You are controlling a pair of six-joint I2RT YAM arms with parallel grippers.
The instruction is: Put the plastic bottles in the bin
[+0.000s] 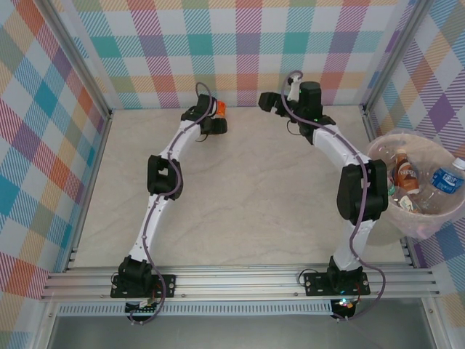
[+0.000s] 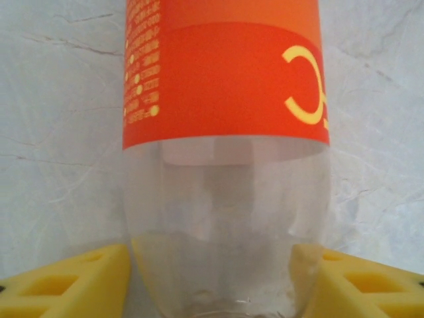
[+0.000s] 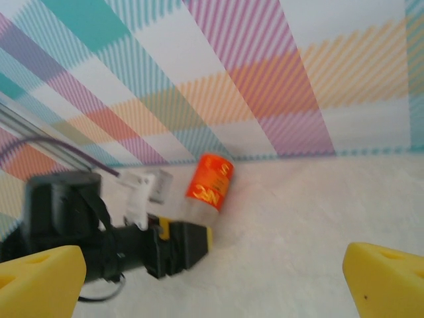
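A clear plastic bottle [image 2: 225, 99] with an orange label lies on the table by the back wall [image 1: 219, 109]. My left gripper [image 2: 212, 285] is closing around its clear lower part, a yellow pad [image 2: 86, 278] on each side. In the right wrist view the same bottle [image 3: 210, 182] sticks out of the left gripper [image 3: 179, 242]. My right gripper [image 3: 212, 285] hangs open and holds nothing, a short way to the right of the bottle near the back wall [image 1: 272, 102]. The bin [image 1: 378, 149] stands at the right edge with several bottles [image 1: 407, 173] inside.
Checked walls close the table at the back and both sides. The bin sits just beyond the right arm's elbow [image 1: 361, 190]. An aluminium rail [image 1: 240, 280] runs along the near edge with both arm bases on it.
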